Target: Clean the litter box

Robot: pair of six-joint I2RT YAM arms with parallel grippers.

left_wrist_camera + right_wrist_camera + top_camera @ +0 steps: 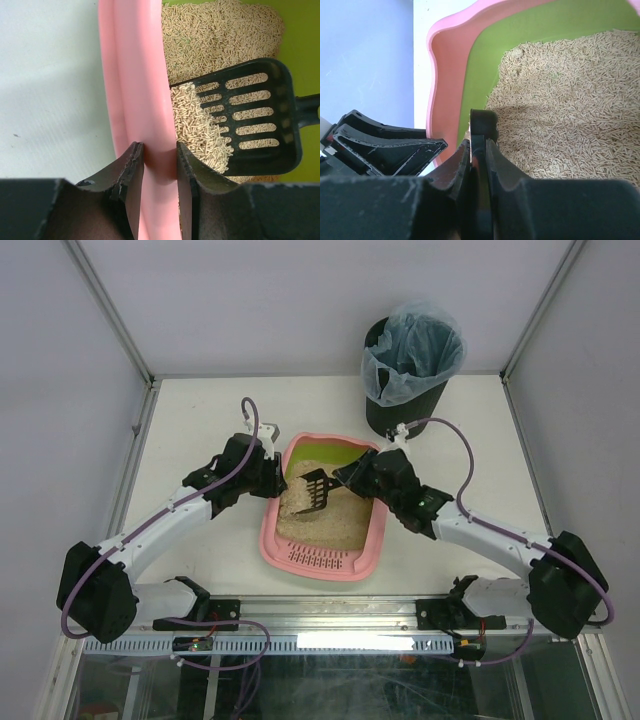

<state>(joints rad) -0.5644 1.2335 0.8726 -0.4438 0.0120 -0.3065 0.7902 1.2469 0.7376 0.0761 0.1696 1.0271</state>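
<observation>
The pink litter box (272, 540) lies mid-table with a lime-green far end and beige litter (330, 525). My left gripper (268, 476) is shut on its left rim; in the left wrist view the jaws (160, 147) pinch the pink rim (135, 75) on both sides. My right gripper (347, 478) is shut on the handle of a black slotted scoop (312, 495). The scoop (260, 115) hangs over the litter with a heap of pellets (197, 125) in it. In the right wrist view the handle end (484, 122) sticks out between the jaws (477, 142), above the litter (570, 100).
A black round bin (400, 405) with a bluish bag (412, 350) stands at the back right, just beyond the right arm. The box has a slotted rim (320, 558) at its near end. Metal frame posts and white walls bound the table.
</observation>
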